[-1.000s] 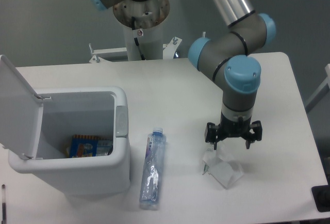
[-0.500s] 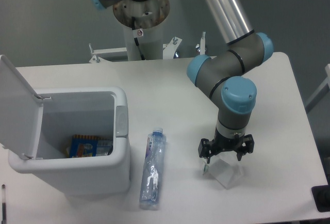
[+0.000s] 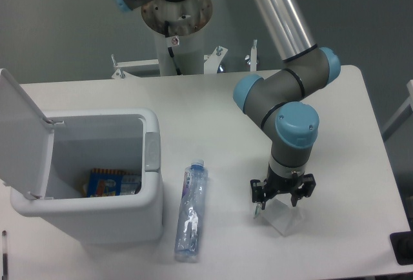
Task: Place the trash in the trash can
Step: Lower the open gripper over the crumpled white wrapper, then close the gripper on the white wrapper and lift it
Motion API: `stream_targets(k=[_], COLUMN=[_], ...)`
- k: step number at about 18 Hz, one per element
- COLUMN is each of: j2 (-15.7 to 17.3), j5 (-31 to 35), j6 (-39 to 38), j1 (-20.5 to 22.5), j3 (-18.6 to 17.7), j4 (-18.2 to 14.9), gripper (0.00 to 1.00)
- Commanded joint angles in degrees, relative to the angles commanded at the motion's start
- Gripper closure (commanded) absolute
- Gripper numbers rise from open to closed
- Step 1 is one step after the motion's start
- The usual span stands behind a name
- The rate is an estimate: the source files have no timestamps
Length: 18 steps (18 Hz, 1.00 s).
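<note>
Because the bin (image 3: 151,164) stands with its lid flipped back, we hover our gripper (image 3: 282,197), fingers spread, right over the wrapper (image 3: 282,215) near the table's (image 3: 213,109) front, while the bottle (image 3: 191,212) lies beside the bin.

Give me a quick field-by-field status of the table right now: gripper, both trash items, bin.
gripper: low over the wrapper, jaw state unclear
wrapper: on the table, right of the bottle, under the gripper
bottle: lying flat on the table beside the bin, cap pointing away from the camera
trash can: lid open, a colourful packet inside
</note>
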Motion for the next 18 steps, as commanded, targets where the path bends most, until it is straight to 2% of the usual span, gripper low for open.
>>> stream_targets(k=[5, 13, 16, 18], j2=[0.09, 0.70, 1.31, 1.49], j5=[0.00, 0.00, -0.26, -0.44], j6=[-0.09, -0.17, -0.53, -3.50], j1=[0.00, 0.00, 0.09, 0.09], j3=[0.09, 0.26, 1.05, 2.89], j4=[-0.09, -0.09, -0.09, -0.09], gripper=[0.85, 0.90, 0.90, 0.90])
